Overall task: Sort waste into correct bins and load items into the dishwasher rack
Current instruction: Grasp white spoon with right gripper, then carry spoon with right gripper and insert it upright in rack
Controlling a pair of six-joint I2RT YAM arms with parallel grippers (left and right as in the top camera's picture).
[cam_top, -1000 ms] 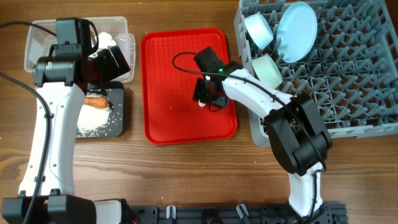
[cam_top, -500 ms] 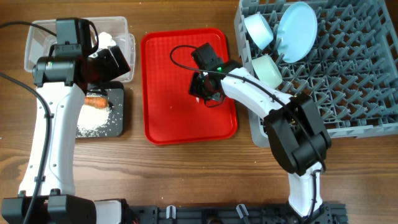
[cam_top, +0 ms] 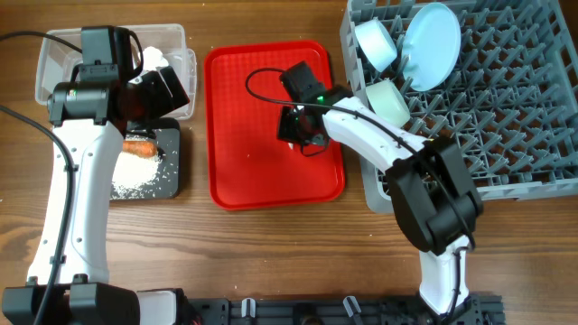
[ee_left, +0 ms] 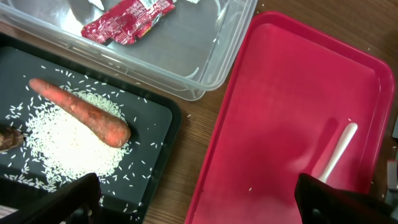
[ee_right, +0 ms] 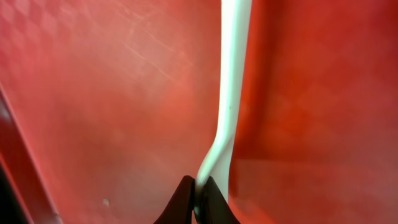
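Spoon pickup was the step in hand when you were checked. Your right gripper stood low over the red tray, its jaws pressed together on one end of the white spoon. The wrist view showed the rest of the spoon running away from the fingertips across the tray floor. No view showed whether the spoon had left the surface. Your left gripper hung spread wide near the corner of the black tray and the clear tub, holding nothing.

Waste appeared sorted. The red wrapper lay in the tub. The carrot, the rice and a brown lump lay on the black tray. The rack held the plate and two bowls at its left end, leaning among the pegs. No cup was visible in any view.

In my judgement the task was near its end, and the spoon was the last item seen outside the rack. The next move called for a straight lift clear of the tray's raised rim and a carry to the right over the rack wall. You would then release into a free cell away from the bowls. The pinch sat on a thin part of a slender spoon, so it could swivel or slip, and a slow lift was advised.
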